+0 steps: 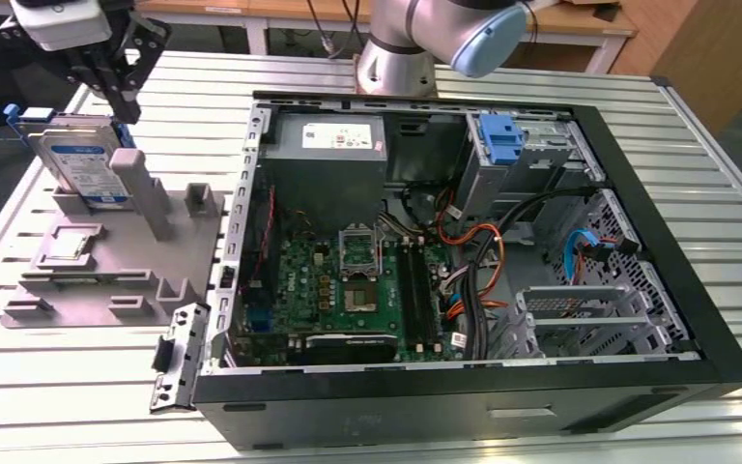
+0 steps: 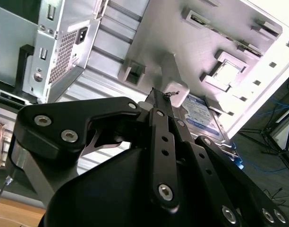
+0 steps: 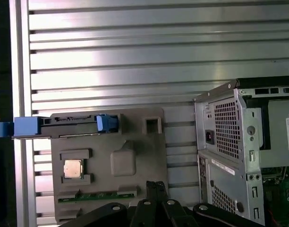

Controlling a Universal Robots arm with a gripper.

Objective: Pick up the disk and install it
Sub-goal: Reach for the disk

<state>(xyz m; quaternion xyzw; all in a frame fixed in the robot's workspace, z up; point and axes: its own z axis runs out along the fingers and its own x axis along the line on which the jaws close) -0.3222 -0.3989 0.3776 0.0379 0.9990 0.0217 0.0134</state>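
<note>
The disk (image 1: 81, 159) stands on edge in a slot at the far end of the grey fixture (image 1: 113, 266), left of the computer case in the exterior view. Its white-and-blue label faces forward and blue rails run along its edges. My gripper (image 1: 123, 108) hangs just above the disk's upper right corner, apart from it, fingers together and holding nothing. The first wrist view shows the disk (image 3: 59, 126) edge-on, with the gripper (image 3: 155, 185) over the fixture (image 3: 135, 142). In the second wrist view the gripper (image 2: 156, 97) points toward the disk's label (image 2: 201, 116).
The open computer case (image 1: 680, 290) lies on the slatted metal table (image 1: 732, 135). Inside are a grey power supply (image 1: 332, 140), a motherboard (image 1: 345, 290), cables and a bare blue bracket (image 1: 500, 140) in the drive bay. A processor chip (image 3: 72, 169) rests on the fixture.
</note>
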